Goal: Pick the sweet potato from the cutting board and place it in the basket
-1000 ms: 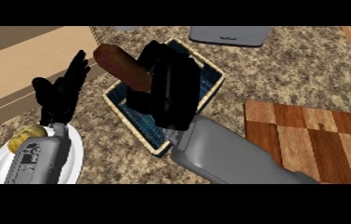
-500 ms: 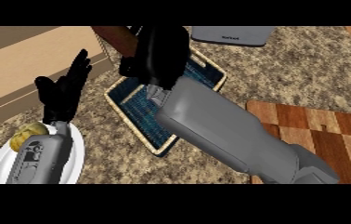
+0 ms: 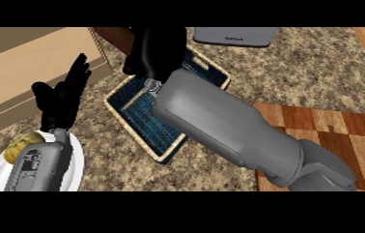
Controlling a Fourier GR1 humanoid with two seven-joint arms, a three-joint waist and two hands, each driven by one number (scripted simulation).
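A: Where's the sweet potato (image 3: 113,36) right now?

B: In my right hand (image 3: 153,50), up near the top of the view. My fingers are curled round its right end; only the brown left end sticks out beyond them, over the worktop (image 3: 299,77) and beside the tan box (image 3: 43,63).

A: So it's off the cutting board (image 3: 314,130)?

B: Yes. The wooden board sits at the right, mostly under my forearm, and nothing shows on the part I can see. I carry the potato high so it passes over the rim of the basket (image 3: 135,125).

A: Is it above the basket, then?

B: Probably past it. The basket, wicker-rimmed with a dark blue woven floor, lies just below my hand, and the potato looks to hang beyond its far left corner. My arm hides much of the basket, so I can't be sure of the overlap.

A: And the left hand (image 3: 61,101)?

B: Resting at the left edge, fingers spread and upright, holding nothing. It keeps clear of the carry. A white plate (image 3: 71,171) with something yellow (image 3: 21,147) on it sits below it.

A: What's left?

B: By my reckoning, bring the potato back over the basket floor, lower, let go.
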